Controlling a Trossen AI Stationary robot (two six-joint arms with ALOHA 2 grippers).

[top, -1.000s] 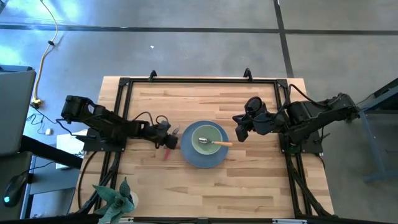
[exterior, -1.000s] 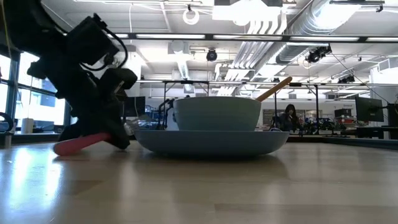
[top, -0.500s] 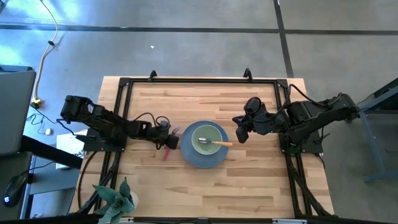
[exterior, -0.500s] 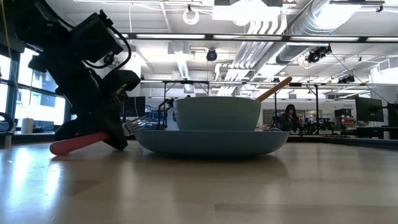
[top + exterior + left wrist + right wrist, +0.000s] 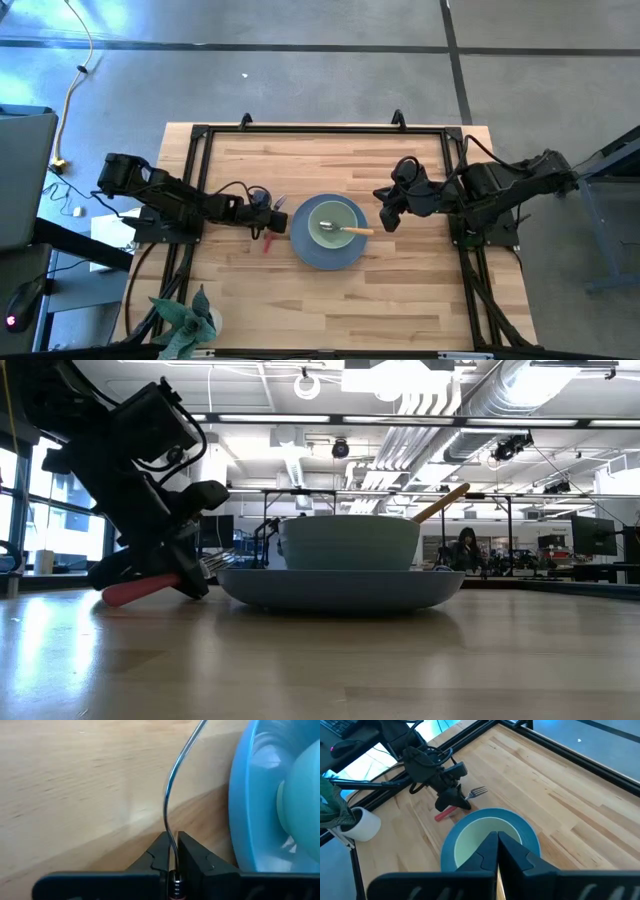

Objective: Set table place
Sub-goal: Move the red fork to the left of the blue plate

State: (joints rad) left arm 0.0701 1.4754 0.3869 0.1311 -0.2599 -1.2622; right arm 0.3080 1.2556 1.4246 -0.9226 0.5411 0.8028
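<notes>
The round grey-blue plate [image 5: 306,255] lies on the table's middle, with the pale green bowl [image 5: 332,217] on it. The yellow-handled spoon [image 5: 355,231] lies in the bowl, its handle over the rim toward the right. My left gripper [image 5: 269,222] is shut on the red-handled fork [image 5: 265,245] just left of the plate; the tines [image 5: 280,203] point toward the far edge. My right gripper [image 5: 385,207] is shut and empty, above the table just right of the plate. My left gripper pinches the fork's metal shank [image 5: 172,851] between its two fingers, between the red handle [image 5: 138,589] and the tines [image 5: 217,562]. The fingers come slanting down from the table's left and lie across the fork. The fork is tilted, tines raised, handle end low at the table.
A black metal frame [image 5: 320,131] runs around the tabletop. A potted plant in a white pot [image 5: 190,320] stands at the near left corner. Bare wood lies near and far of the plate.
My left gripper has gone a little toward the table's far edge with the fork, staying shut. The fork has shifted with it beside the plate.
</notes>
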